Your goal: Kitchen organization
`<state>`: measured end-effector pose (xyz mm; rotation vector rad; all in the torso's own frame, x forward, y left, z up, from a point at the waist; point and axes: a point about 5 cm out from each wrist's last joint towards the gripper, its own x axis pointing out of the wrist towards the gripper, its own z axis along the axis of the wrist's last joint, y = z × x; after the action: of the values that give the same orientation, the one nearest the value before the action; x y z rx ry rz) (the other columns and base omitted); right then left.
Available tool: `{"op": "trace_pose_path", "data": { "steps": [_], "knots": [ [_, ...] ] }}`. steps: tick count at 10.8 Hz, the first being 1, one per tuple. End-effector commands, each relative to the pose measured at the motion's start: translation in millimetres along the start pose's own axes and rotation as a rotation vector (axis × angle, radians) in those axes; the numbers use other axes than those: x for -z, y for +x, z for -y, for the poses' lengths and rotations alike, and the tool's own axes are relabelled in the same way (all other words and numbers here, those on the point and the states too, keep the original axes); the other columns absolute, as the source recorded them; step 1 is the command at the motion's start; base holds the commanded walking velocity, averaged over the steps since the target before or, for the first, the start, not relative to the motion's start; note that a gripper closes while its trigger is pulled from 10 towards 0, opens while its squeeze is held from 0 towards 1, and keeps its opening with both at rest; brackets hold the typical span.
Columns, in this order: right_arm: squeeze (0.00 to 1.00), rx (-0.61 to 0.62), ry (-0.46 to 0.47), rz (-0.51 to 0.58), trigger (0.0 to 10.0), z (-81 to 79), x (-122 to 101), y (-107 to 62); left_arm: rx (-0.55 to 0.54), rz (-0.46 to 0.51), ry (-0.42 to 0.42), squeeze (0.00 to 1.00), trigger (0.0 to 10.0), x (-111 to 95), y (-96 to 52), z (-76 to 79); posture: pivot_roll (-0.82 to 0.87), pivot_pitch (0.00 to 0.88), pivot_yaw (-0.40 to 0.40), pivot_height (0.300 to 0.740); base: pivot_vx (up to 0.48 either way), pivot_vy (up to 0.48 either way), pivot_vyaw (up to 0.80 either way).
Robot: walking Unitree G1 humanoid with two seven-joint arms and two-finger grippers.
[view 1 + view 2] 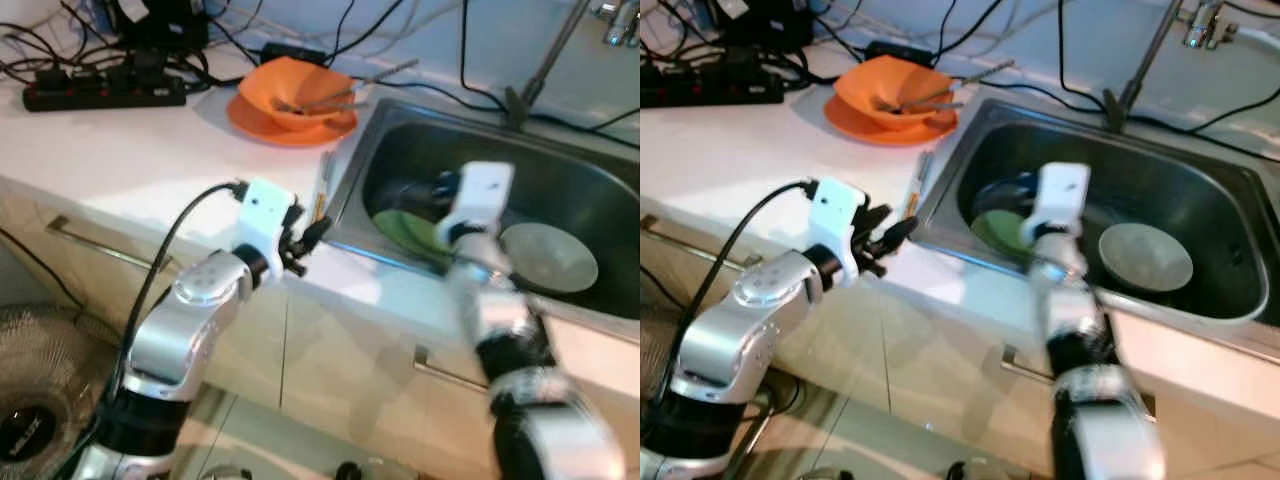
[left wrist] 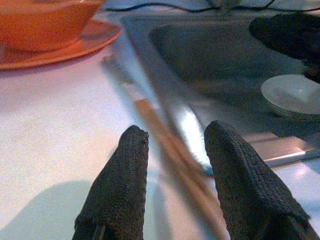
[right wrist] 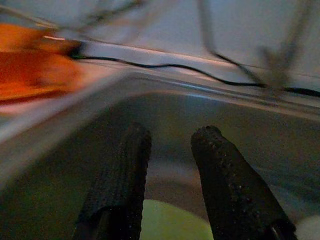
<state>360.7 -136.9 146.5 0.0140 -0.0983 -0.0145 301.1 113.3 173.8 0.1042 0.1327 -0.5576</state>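
Both silver arms are sitting closest to the camera, reaching over the cabinet fronts. Counter (image 1: 120, 140) is running under and ahead of the left hand (image 1: 312, 237), white and brightly lit. Sink (image 1: 590, 180) is lying just beyond the left hand's tips, steel basin, and the right hand (image 3: 170, 175) is reaching over it.

Left hand is hovering at the counter's front edge with fingers (image 2: 120, 190) parted and gripping nothing. Chopsticks (image 2: 165, 145) are lying flat on the counter right in front of it, running between the two fingers' line along the sink rim; whether the fingers are touching them, I can't tell.

Right hand is pointing forward across the basin, fingers apart with a clear gap, gripping nothing. Green plate (image 1: 410, 232) is sitting directly under its tips on the sink floor. Grey bowl (image 1: 548, 257) is sitting upright beside that, on the far side from the left hand. Something dark is sitting behind the green plate, too blurred to identify.

Orange bowl (image 1: 300, 90) is resting on an orange plate (image 1: 250, 120) well ahead of the left hand, with utensils (image 1: 335, 95) leaning in it. Black power strip (image 1: 100, 92) and cables are lying further off along the wall.
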Motion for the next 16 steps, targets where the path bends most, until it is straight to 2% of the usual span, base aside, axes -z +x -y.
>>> {"op": "trace_pose_path", "data": {
  "steps": [1,4,5,6,7,9,10,11,13,15,16],
  "knots": [
    [0.0,-0.039,0.034,0.01,10.0,-6.0,-5.5,-5.3,-0.04,0.014,0.014,0.0,10.0,-3.2,0.3,-6.3,-0.03,0.07,-0.107,0.74,0.0,0.0,0.0],
    [0.0,-0.046,0.099,0.005,10.0,-14.3,-12.0,-15.3,-0.109,0.041,-0.031,0.0,10.0,-10.5,1.6,-20.8,-0.04,0.068,-0.099,0.74,0.0,0.0,0.0],
    [0.0,-0.056,0.106,0.005,10.0,-17.5,-18.1,-16.9,-0.088,0.083,-0.096,1.0,10.0,-19.4,1.1,-29.6,-0.04,0.067,-0.096,0.74,0.0,0.0,0.0],
    [0.0,-0.045,0.103,-0.006,10.0,-16.6,-17.2,-15.9,-0.051,0.094,-0.123,1.0,10.0,-18.9,2.7,-29.0,-0.03,0.066,-0.089,0.74,0.0,0.0,0.0],
    [0.0,-0.026,0.107,-0.021,10.0,-15.1,-15.1,-16.5,-0.014,0.099,-0.155,1.0,10.0,-26.9,0.9,-33.9,-0.03,0.063,-0.085,0.74,0.0,0.0,0.0],
    [0.0,-0.016,0.116,-0.051,10.0,-19.6,-11.2,-19.5,0.054,0.052,-0.101,1.0,10.0,-31.1,-1.3,-34.0,-0.02,0.056,-0.071,0.74,0.0,0.0,0.0],
    [0.0,-0.018,0.119,-0.054,10.0,-21.9,-11.2,-20.1,0.059,0.026,-0.068,0.0,10.0,-31.3,-0.1,-32.9,-0.02,0.052,-0.067,0.74,0.0,0.0,0.0],
    [0.0,-0.018,0.12,-0.057,10.0,-23.4,-10.9,-20.2,0.068,-0.03,-0.005,0.0,10.0,-31.1,3.5,-32.0,-0.02,0.049,-0.065,0.74,0.0,0.0,0.0],
    [0.0,-0.026,0.118,-0.058,10.0,-27.4,-10.6,-20.6,0.125,-0.088,0.059,0.0,10.0,-32.7,6.3,-29.8,-0.01,0.039,-0.051,0.74,0.0,0.0,0.0],
    [0.0,-0.027,0.117,-0.057,10.0,-29.7,-10.6,-21.0,0.163,-0.116,0.059,0.0,10.0,-32.6,10.6,-24.2,-0.01,0.032,-0.043,0.74,0.0,0.0,0.0],
    [0.0,-0.029,0.116,-0.058,10.0,-31.4,-10.1,-21.4,0.201,-0.167,0.078,0.0,10.0,-27.3,11.9,-18.8,-0.01,0.029,-0.039,0.74,0.0,0.0,0.0]
  ]
}}
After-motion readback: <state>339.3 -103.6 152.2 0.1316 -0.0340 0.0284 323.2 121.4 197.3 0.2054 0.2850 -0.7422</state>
